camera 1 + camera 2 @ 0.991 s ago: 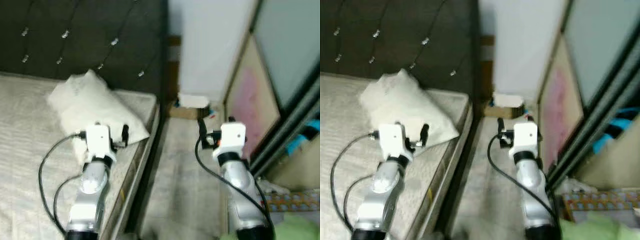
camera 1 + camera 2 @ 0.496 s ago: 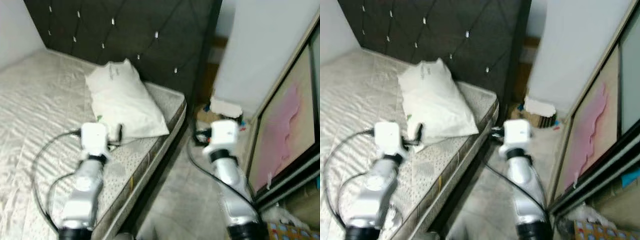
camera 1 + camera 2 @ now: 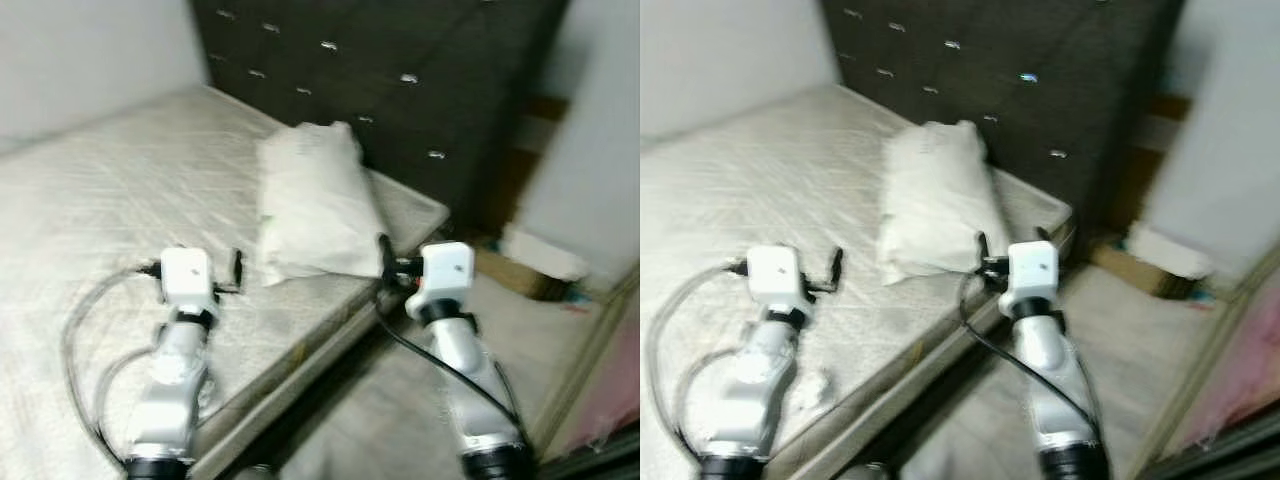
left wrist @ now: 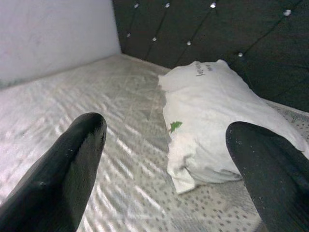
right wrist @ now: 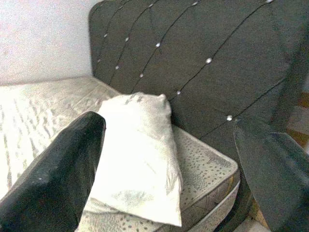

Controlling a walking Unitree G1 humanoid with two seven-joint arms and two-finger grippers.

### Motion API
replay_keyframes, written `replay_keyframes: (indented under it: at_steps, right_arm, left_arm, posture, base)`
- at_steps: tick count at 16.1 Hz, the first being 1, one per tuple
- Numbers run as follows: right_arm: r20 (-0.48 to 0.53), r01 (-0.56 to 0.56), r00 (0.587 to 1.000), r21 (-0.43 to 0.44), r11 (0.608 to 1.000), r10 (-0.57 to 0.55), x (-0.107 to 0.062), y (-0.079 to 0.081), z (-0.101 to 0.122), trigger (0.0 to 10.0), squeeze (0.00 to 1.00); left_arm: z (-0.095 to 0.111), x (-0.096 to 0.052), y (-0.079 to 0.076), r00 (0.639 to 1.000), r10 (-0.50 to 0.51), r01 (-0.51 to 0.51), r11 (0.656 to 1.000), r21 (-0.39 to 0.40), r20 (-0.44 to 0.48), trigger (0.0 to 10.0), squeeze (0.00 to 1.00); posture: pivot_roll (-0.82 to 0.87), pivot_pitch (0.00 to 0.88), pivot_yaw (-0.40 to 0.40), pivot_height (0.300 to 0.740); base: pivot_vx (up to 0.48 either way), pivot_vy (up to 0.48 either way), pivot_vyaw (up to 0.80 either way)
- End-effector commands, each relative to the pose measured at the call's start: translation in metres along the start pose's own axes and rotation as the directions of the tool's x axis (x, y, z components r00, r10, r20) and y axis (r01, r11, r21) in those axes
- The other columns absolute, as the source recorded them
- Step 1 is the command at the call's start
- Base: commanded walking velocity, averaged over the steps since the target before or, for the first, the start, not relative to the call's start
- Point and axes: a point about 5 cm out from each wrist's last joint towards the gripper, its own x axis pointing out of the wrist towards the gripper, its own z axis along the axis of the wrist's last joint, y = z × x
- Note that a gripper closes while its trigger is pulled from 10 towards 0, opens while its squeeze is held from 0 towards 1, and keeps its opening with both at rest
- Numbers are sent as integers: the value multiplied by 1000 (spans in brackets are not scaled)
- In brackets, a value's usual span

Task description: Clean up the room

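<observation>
While both arms reach forward, left gripper (image 3: 236,271) held over the bare mattress (image 3: 110,210), fingers (image 4: 63,169) spread wide with nothing between them. Right gripper (image 3: 384,262) held at the near corner of the bed, just beside the lower end of the pillow (image 3: 315,205), fingers (image 5: 58,174) likewise spread wide and empty. Neither gripper touching the pillow.

White pillow lying on the mattress near the head of the bed, its upper end resting against the dark tufted headboard (image 3: 400,70), its lower end pointing toward the grippers. Small green mark (image 4: 175,126) on the pillow's side, some dark lettering near its upper end, too small to read. Pillow lying slightly askew rather than square to the headboard.

Mattress pale, quilted, without a sheet, with a dotted band along its edge. Headboard black with bright studs set in a diamond pattern, meeting a plain light wall (image 3: 90,60) on the robot's left.

Beyond the bed on the robot's right, pale floor (image 3: 540,330) with a brown cardboard box (image 3: 510,272) near the wall and a white object (image 3: 540,252) resting on top of it; both blurred, contents not readable. Pink patch (image 3: 610,400) at the far right edge, on what looks like a framed panel, too blurred to tell further.

Black cables (image 3: 85,330) looping from each wrist back along the silver forearms.
</observation>
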Motion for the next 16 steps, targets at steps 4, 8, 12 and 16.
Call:
replay_keyframes:
  at_steps: [4,8,12,16]
  right_arm:
    - [9,5,1000,14,1000,-5,3,1,2,10000,0]
    - [8,6,1000,12,1000,-6,3,1,2,10000,0]
    - [8,5,1000,17,1000,-5,3,1,1,10000,0]
    - [4,2,1000,20,1000,-2,2,2,0,10000,0]
  left_arm:
    - [7,1,1,999,-14,11,998,61,46,10000,0]
    - [5,1,4,999,0,-2,999,41,36,10000,0]
    - [8,0,4,997,2,-8,996,89,77,10000,0]
    - [8,0,8,996,33,-41,995,94,83,10000,0]
  posture:
    - [13,0,-4,740]
    - [13,0,-4,740]
    - [13,0,-5,740]
    - [15,0,-6,740]
  base:
    - [0,0,800]
    - [0,0,800]
    - [0,0,800]
    - [0,0,795]
